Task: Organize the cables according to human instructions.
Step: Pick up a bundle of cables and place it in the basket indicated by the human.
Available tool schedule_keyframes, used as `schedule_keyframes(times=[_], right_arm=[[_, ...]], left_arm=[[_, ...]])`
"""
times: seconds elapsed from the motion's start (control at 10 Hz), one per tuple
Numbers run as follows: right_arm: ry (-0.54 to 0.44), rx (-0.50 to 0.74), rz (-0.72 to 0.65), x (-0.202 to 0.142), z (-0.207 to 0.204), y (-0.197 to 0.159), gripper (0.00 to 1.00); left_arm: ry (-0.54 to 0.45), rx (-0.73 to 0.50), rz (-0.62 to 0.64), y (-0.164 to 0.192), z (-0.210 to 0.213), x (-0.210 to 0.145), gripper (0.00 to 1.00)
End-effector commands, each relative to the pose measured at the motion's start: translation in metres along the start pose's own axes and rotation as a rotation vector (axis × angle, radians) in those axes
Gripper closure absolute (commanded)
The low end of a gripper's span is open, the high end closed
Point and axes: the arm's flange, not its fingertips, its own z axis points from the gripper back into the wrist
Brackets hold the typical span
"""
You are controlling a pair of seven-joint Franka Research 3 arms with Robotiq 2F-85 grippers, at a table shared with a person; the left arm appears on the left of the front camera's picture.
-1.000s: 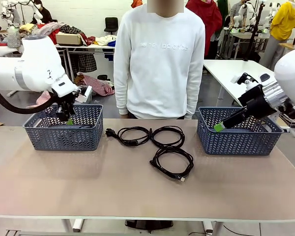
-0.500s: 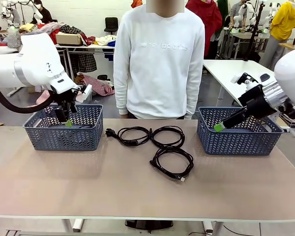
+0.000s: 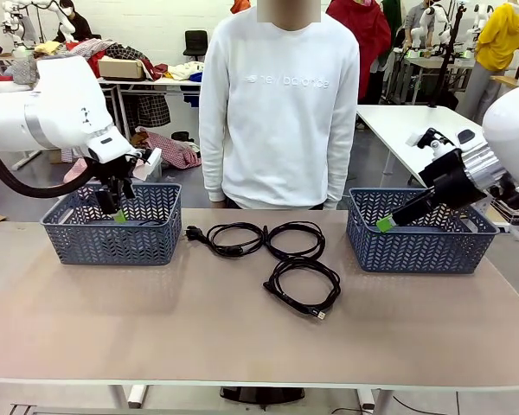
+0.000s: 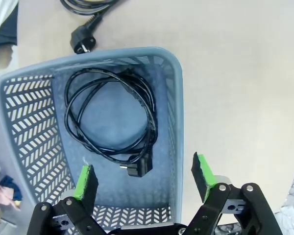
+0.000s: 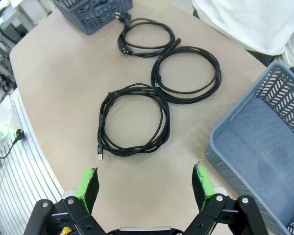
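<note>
Cables first: one coiled cable (image 4: 110,122) lay flat on the floor of the left basket (image 3: 112,242), with its plug end toward the near wall in the left wrist view. The other three sat on the table (image 3: 156,337) in the gap between the two baskets.

The plugged cable (image 3: 229,238) was furthest left, and its chunky plug lay just beside the left basket's side wall. The middle cable (image 3: 296,239) sat right next to it, and the two loops met at their edges. The front cable (image 3: 303,285) was a bit closer to the robot's side. It sat tight against the middle one, though I honestly couldn't tell if they actually touched.

The left claw (image 4: 142,171) hung over the left basket with its green pads spread wide and nothing between them. The coil in the basket was below it and clear of the fingers.

The right claw (image 5: 144,181) was also wide open and holding nothing. It was tilted down above the near-left corner of the right basket (image 3: 415,251), facing the cables on the table.

A person (image 3: 279,112) in a white sweatshirt stood at the far edge of the table behind the cables, arms hanging down.
</note>
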Motion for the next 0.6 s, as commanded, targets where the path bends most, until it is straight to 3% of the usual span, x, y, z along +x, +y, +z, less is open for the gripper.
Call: schedule_keyframes(times=[0.0,0.2,0.5], right_arm=[[-0.026,0.021,0.018,0.002,-0.002,-0.004,0.0],[-0.026,0.021,0.018,0.002,-0.002,-0.004,0.0],[-0.026,0.021,0.018,0.002,-0.002,-0.004,0.0]], left_arm=[[0.0,0.009,0.001,0.0,-0.001,-0.001,0.0],[0.0,0.001,-0.002,0.0,0.0,0.001,0.0],[-0.068,0.018,0.074,-0.013,0.011,0.034,0.0]])
